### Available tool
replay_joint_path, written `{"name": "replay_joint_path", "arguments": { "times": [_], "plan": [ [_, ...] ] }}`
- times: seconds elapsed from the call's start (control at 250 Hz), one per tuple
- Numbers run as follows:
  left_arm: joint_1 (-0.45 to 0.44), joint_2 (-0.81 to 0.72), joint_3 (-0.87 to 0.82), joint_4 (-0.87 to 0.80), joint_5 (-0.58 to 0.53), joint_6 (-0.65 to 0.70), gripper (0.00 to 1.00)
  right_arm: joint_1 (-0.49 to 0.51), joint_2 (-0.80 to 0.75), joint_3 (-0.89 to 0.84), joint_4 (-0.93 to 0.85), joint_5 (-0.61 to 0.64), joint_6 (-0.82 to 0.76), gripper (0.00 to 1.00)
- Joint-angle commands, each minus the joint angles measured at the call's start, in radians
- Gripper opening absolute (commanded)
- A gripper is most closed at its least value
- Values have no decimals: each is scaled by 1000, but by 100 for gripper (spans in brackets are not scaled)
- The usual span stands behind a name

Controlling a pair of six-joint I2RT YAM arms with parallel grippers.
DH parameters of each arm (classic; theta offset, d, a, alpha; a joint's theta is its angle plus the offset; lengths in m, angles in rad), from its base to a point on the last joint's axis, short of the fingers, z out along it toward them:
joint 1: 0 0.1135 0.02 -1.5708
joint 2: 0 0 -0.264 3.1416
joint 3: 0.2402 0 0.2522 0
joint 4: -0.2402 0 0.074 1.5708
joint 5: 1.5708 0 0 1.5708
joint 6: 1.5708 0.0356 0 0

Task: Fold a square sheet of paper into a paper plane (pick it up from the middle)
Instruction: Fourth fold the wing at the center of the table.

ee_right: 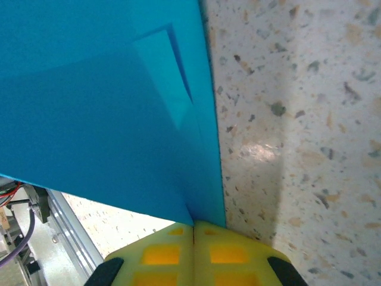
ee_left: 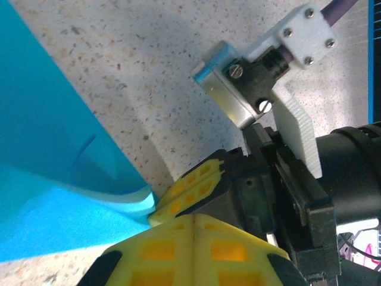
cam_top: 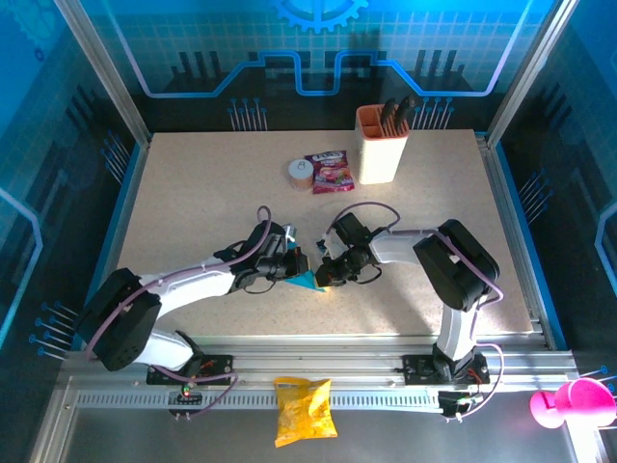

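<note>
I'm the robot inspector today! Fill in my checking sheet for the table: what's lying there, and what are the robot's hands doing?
Surface: speckled beige table, no spills seen.
Job's things: blue paper, already creased, near the middle of the front edge between the two grippers.
Clutter: pink-red snack packet and a small round roll side by side; beige holder cup with dark tools at the far side; yellow snack bag on the front rail; pink object at the near right corner.
Grippers: left gripper shut, tips at the paper's edge, grip unclear; right gripper shut on the blue paper.
Cables: purple cables loop along both arms.
Surroundings: metal frame, blue-lit panels.
</note>
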Motion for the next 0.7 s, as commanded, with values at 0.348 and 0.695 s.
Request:
{"name": "replay_joint_path", "arguments": {
  "times": [0.348,0.695],
  "plan": [
    [2,148,-11,142,-4,37,0,-24,61,-1,-58,9,-1,0],
    [53,196,1,147,-48,61,0,-26,61,-2,-65,9,-14,0]
  ]
}}
